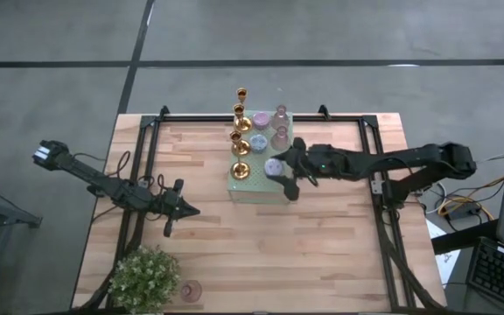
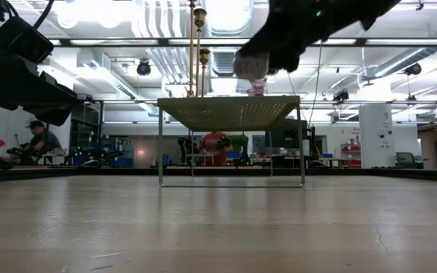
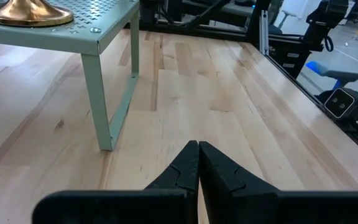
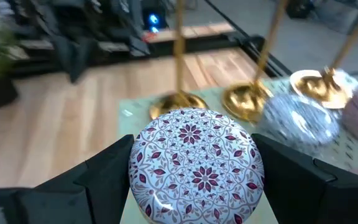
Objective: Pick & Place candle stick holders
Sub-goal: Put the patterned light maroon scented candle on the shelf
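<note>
A pale green perforated stand (image 1: 254, 186) sits mid-table. On it are several slim gold candlesticks (image 1: 241, 118) and small pink and lilac holders (image 1: 280, 136). My right gripper (image 1: 283, 170) is over the stand's near right part. It is shut on a squat round holder (image 4: 194, 165), white with a red and blue flower pattern. My left gripper (image 1: 186, 208) is shut and empty, low over the table left of the stand; its fingers show in the left wrist view (image 3: 197, 165). One small pink holder (image 1: 191, 290) stands on the table near the front edge. My right gripper pinches the patterned holder's round side wall (image 4: 138, 177) between its two fingers, one on each side. The fingers (image 4: 104, 177) come from the table's right, about level. The holder sits upright, top up, lifted clear above the stand's top (image 2: 230, 102).
A bushy green potted plant (image 1: 144, 276) stands at the front left corner. Black frame rails (image 1: 383, 201) run along the table's left and right sides. Bare wood lies between the stand and the front edge. People show in the room behind (image 2: 40, 140).
</note>
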